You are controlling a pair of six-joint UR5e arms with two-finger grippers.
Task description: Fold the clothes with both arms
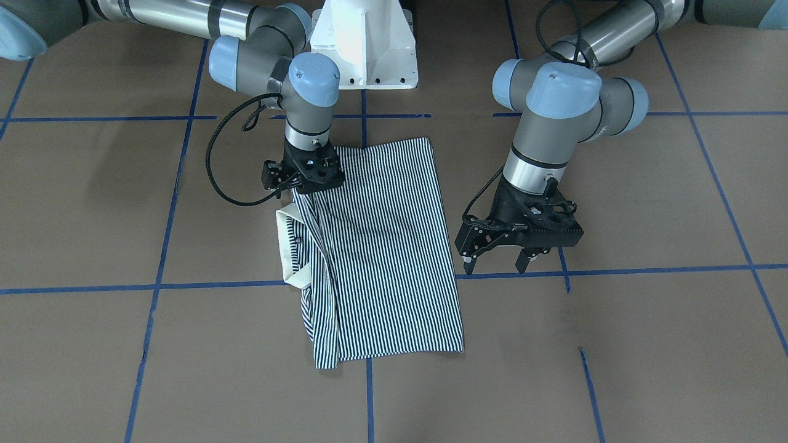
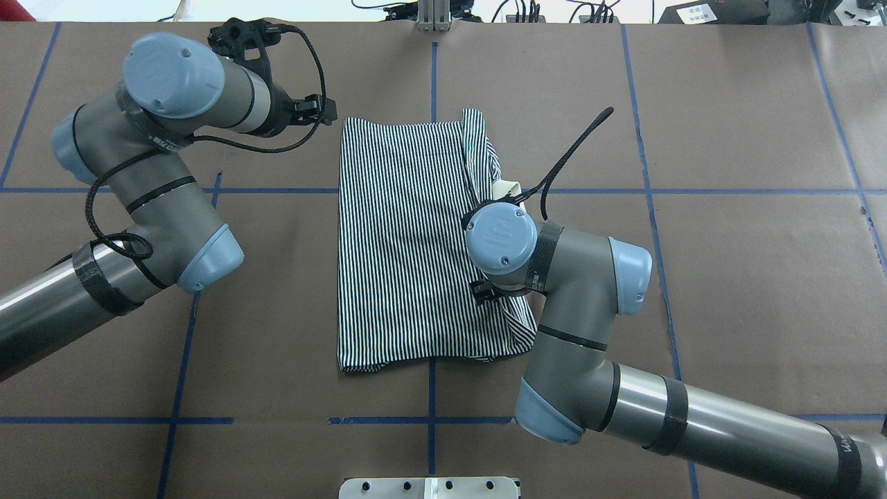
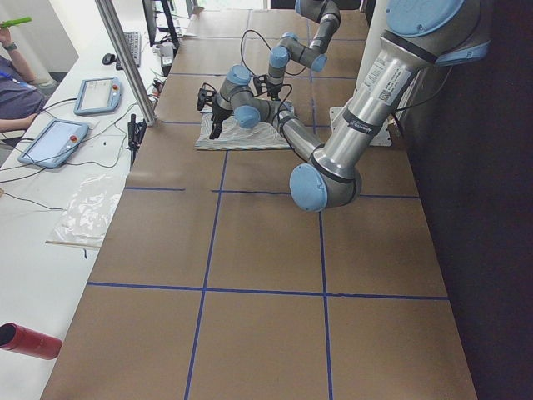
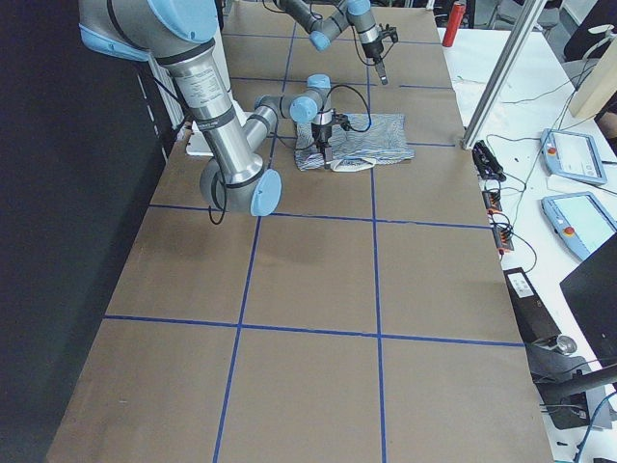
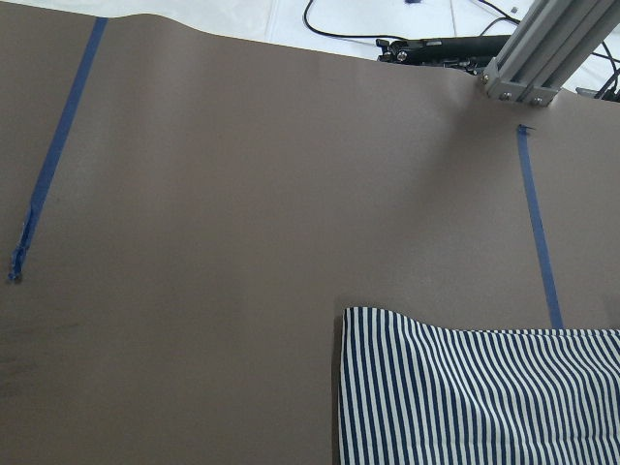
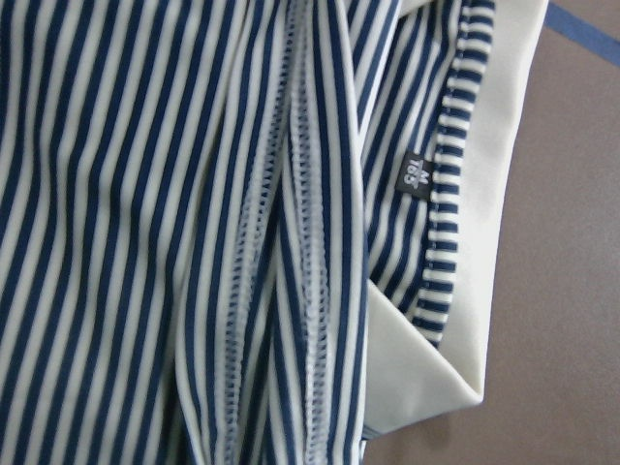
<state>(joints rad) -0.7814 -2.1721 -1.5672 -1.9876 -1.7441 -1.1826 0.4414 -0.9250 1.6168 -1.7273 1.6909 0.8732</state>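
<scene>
The striped shirt [image 1: 388,246] lies folded into a long rectangle in the middle of the brown table. Its cream collar [image 1: 286,246] pokes out on the side of my right arm. My right gripper [image 1: 294,192] is down on the shirt's edge just above the collar, and its fingers look spread. The right wrist view is filled by striped cloth [image 6: 194,242], the collar [image 6: 504,194] and a small size tag [image 6: 417,172]. My left gripper [image 1: 495,263] hangs open and empty over bare table beside the opposite long edge. A shirt corner [image 5: 475,397] shows in the left wrist view.
The white pedestal base [image 1: 363,43] stands behind the shirt. Blue tape lines [image 1: 215,286] cross the table. Along the far side are a metal post [image 3: 125,58], a bench with tablets [image 3: 54,142], cables and a red can [image 3: 29,342]; a person's sleeve [image 3: 17,92] shows there.
</scene>
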